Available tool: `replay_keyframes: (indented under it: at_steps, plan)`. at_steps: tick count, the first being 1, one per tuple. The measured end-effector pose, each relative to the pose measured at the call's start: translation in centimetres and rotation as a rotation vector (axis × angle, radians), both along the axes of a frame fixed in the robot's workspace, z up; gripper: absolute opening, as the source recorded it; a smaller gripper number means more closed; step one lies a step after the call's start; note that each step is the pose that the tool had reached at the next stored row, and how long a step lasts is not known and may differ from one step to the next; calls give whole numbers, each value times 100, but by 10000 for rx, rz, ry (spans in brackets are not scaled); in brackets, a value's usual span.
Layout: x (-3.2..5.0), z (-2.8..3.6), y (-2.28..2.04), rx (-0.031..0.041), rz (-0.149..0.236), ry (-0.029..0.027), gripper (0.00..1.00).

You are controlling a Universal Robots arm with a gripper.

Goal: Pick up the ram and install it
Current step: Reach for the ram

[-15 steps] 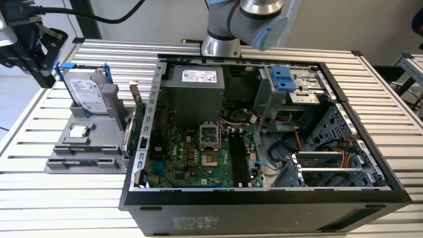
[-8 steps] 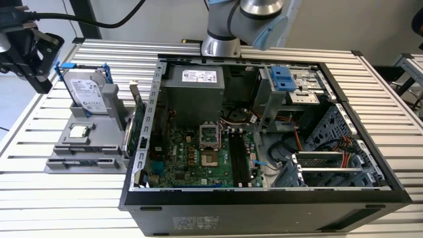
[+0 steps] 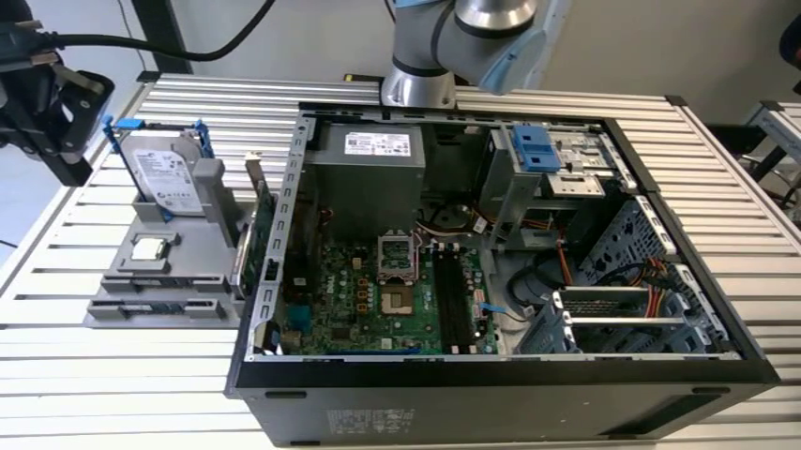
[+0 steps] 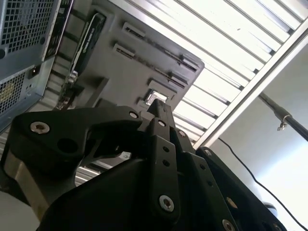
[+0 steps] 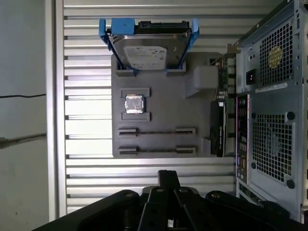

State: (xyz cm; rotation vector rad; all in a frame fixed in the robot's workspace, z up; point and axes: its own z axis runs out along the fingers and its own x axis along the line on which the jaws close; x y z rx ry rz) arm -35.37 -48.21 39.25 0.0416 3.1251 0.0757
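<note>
My pincer [image 5: 168, 176] hovers over the grey parts holder [image 5: 197, 115] on the slatted table [image 5: 86, 120]. It is pressed together. On the holder sit a hard drive [image 5: 147, 48] and a CPU chip [image 5: 134, 104]. Just beside it stands the open computer case [image 3: 501, 375]. I cannot tell where the ram is: the motherboard's black slots [image 3: 453, 300] are too dark to show a stick.
</note>
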Motion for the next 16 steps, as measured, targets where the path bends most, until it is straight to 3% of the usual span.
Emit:
replay_keyframes:
  at_steps: [8,16]
  plan:
    - [0,0,-73,0,20,0,0]
    - [-14,0,-75,0,20,0,0]
